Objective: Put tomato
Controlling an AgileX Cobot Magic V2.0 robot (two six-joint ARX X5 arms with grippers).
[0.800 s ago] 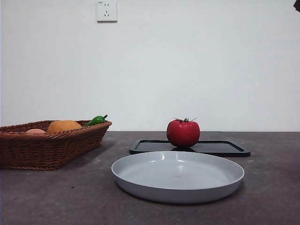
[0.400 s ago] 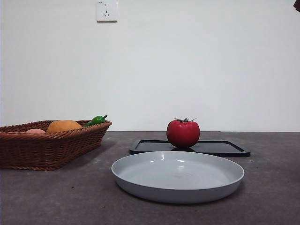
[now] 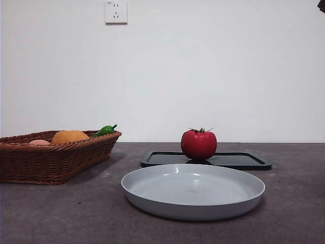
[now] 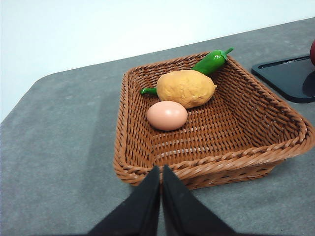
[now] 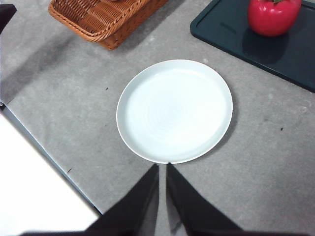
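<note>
— Grey speckled worktop (image 3: 61, 213) against a plain white wall (image 3: 213, 71); a white power socket (image 3: 116, 11) sits high on that wall. What stands on the surface?

— The tomato (image 3: 198, 144), glossy red with a dark green stem, sits upright on a flat black tray (image 3: 244, 160) toward the back; nothing grips it. Just in front of the tray, apart from it, lies a shallow pale grey plate (image 3: 193, 190); its inside is bare.

— And to the side?

— A brown wicker basket (image 3: 51, 160) stands well apart from the tomato; it holds a lumpy orange-yellow fruit (image 4: 186, 88), a pale pink egg (image 4: 167, 115) just beside it, and a green pepper (image 4: 211, 61) against the far wall of the basket.

— Where are the grippers?

— The left gripper (image 4: 161, 172) hangs above the worktop near the basket's near rim; its jaws are pressed together, holding nothing. The right gripper (image 5: 163, 169) hangs above the plate's near edge, with the tomato well beyond it; its jaws are nearly together with only a thin slit between them, and they grip nothing.
</note>
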